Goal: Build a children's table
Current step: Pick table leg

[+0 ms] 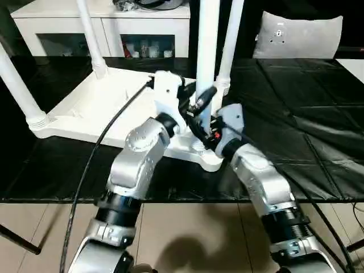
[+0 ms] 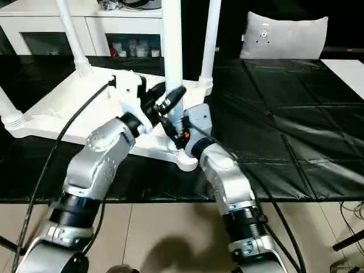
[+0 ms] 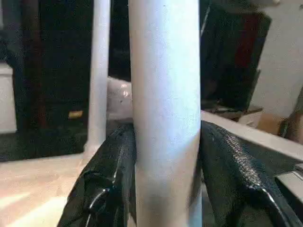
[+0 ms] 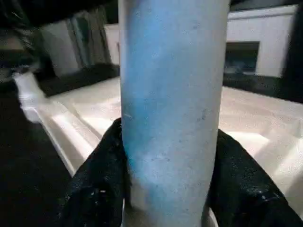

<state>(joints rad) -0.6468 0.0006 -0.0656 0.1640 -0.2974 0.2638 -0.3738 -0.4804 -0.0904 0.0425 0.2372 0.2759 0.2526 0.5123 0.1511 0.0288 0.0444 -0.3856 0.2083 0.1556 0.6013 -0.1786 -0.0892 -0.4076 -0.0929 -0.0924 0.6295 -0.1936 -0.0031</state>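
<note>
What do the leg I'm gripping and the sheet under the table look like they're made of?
Leg: probably moulded plastic, matte white, smooth with faint scuffs. Sheet: seemingly thin black plastic film, glossy, creased and catching the light.

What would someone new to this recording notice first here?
The upturned white table top on the black-covered surface, its legs pointing up. At its near corner the left gripper and right gripper both clamp the nearest leg, which stands upright. Behind stands a white cabinet with glass doors.
</note>
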